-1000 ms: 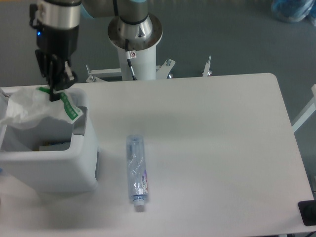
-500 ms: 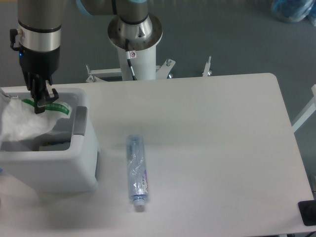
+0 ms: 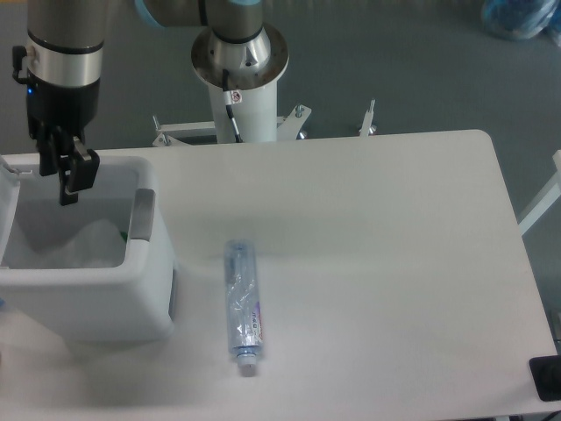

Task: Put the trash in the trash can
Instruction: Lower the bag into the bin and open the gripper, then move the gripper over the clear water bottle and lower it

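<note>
- Sitting at the left edge of the white tabletop [image 3: 368, 228], the trash can [image 3: 105, 298] is a boxy white bin with rounded corners and a grey handle tab [image 3: 141, 216] on its right rim.
- Inside the trash can lies the clear plastic bag [image 3: 83, 244], a pale crumpled heap low against the inner wall; a bit of its green mark shows, but its print cannot be made out from here.
- The bottle [image 3: 242, 298] lies on its side on the tabletop, well apart from the trash can to its right, its white cap toward the near edge.
- A blue-purple label wraps the lower part of the bottle; the writing on it is too small to read.
- The gripper [image 3: 63, 171] hangs over the back left part of the trash can's opening, its jaws spread and holding nothing.
- Half a second ago the jaws pinched the bag at its green-marked edge, with the bag bulging above the rim; now the bag has dropped inside and the jaws are empty.
- The gripper stands a little lower than half a second ago, and the bottle has not moved.
- The arm's white base column [image 3: 238, 88] stands behind the tabletop's far edge.
</note>
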You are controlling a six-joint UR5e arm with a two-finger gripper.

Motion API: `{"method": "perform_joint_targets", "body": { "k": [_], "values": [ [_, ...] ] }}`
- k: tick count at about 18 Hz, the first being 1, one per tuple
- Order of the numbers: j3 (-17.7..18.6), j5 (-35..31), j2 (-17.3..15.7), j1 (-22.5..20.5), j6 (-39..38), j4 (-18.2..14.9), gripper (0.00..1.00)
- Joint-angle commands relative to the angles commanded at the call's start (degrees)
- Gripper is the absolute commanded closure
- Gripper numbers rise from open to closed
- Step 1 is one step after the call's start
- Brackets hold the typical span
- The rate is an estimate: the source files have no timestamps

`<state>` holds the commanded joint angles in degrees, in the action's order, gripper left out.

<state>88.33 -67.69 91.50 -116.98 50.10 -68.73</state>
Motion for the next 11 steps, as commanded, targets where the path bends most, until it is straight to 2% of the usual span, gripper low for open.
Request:
{"method": "perform_joint_targets", "body": {
  "k": [2,5,7,9,11],
  "values": [
    [0.3,0.7,-1.6,-0.5,-0.2,0.0,0.27],
    [-0.4,2.0,-2.8,-7.6,-5.6,0.6,0.09],
    [-0.6,4.7,-3.1,-12.9,-10.2,0.7,0.01],
    [-0.9,6.2,-2.6,-17.8,-14.2,1.0,0.01],
    [-1.1,6.3,-0.7,-19.9,-17.8,2.9,0.0]
  ]
}}
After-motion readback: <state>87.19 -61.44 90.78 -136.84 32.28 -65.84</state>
